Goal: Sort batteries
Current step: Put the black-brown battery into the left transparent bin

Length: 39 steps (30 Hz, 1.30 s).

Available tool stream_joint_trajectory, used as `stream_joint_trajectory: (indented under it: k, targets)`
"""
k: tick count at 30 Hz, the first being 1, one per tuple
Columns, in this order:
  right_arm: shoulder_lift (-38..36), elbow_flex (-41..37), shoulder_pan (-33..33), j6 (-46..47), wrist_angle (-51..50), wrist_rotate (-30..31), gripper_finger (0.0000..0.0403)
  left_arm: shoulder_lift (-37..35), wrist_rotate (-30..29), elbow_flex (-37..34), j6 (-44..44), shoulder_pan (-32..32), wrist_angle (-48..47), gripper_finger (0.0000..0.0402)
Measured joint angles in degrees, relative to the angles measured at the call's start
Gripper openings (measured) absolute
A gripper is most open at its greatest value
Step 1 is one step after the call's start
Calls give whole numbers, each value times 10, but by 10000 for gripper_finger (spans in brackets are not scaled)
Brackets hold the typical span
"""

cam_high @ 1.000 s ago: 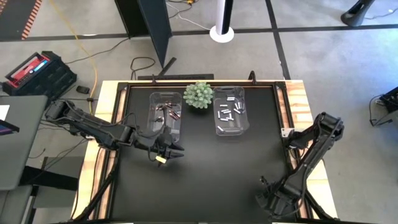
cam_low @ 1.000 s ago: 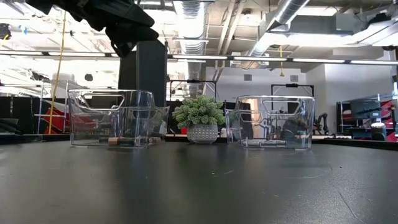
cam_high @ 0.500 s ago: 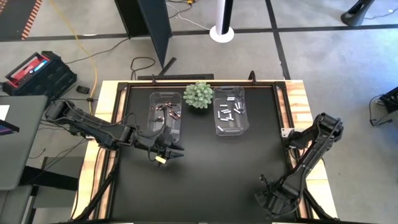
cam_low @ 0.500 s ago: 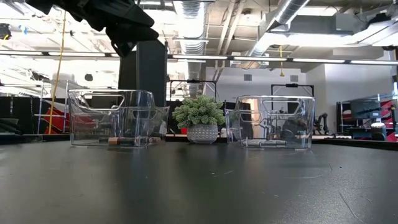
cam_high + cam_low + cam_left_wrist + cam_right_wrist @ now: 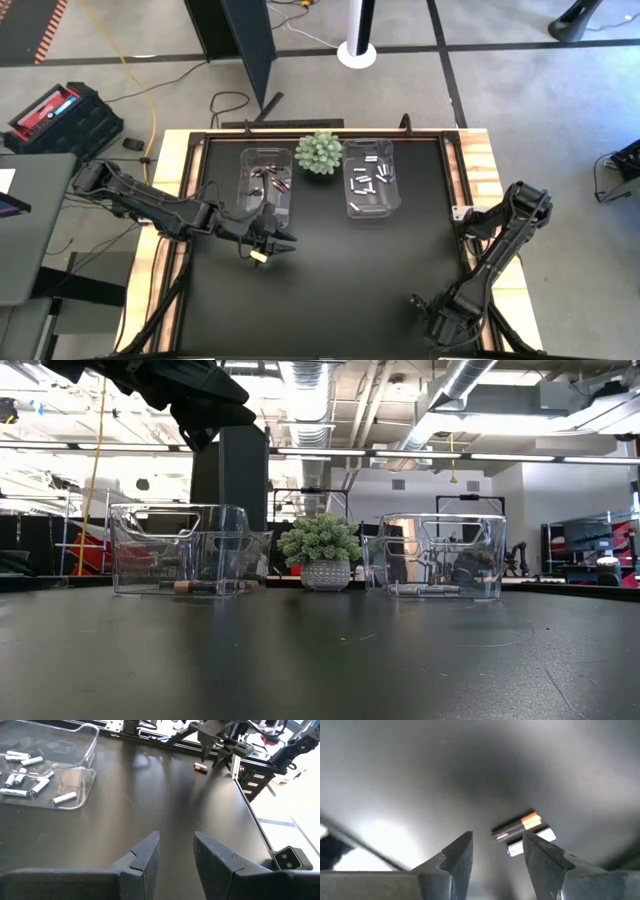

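A dark battery with a copper end (image 5: 517, 826) lies on the black table near its near right corner, with a pale shape (image 5: 532, 844) right beside it. My right gripper (image 5: 497, 852) hangs open just above them, pointing down, and touches neither. The left wrist view shows the same battery (image 5: 201, 767) under that gripper. My left gripper (image 5: 176, 855) hovers open and empty near the left bin (image 5: 267, 180), which holds dark batteries. Pale batteries (image 5: 30, 780) lie in the right bin (image 5: 371, 178).
A green spiky plant in a pot (image 5: 319, 152) stands between the two clear bins at the table's far side. Bare black table (image 5: 340, 280) spreads from the bins to the near edge. Wooden rails (image 5: 480, 160) and the arms' frames border both sides.
My right gripper has stayed over the near right corner and rolled a little about its own axis. My left arm has kept still.
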State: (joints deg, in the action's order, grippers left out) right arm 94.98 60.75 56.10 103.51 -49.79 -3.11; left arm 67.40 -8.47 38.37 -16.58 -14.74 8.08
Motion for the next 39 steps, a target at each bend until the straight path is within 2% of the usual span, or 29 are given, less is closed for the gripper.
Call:
stream_joint_trajectory:
  k: [6,13,17,23,28,32,39]
  targets:
    - [0,0,-5,-91,1,1,199,0,0,0,-7,0,0,116]
    - [0,0,-26,-92,-9,2,235,0,1,0,-14,0,0,116]
    - [0,0,-34,-73,-9,1,239,0,1,0,-18,0,0,116]
    - [0,0,-41,32,-10,-41,239,0,1,0,-22,0,0,116]
    - [0,-5,-42,135,-12,-44,239,0,1,0,-23,0,0,116]
    - [0,-39,-33,222,32,-55,239,0,1,0,-23,0,0,116]
    - [0,-62,-27,246,66,-61,239,0,1,0,-23,0,0,116]
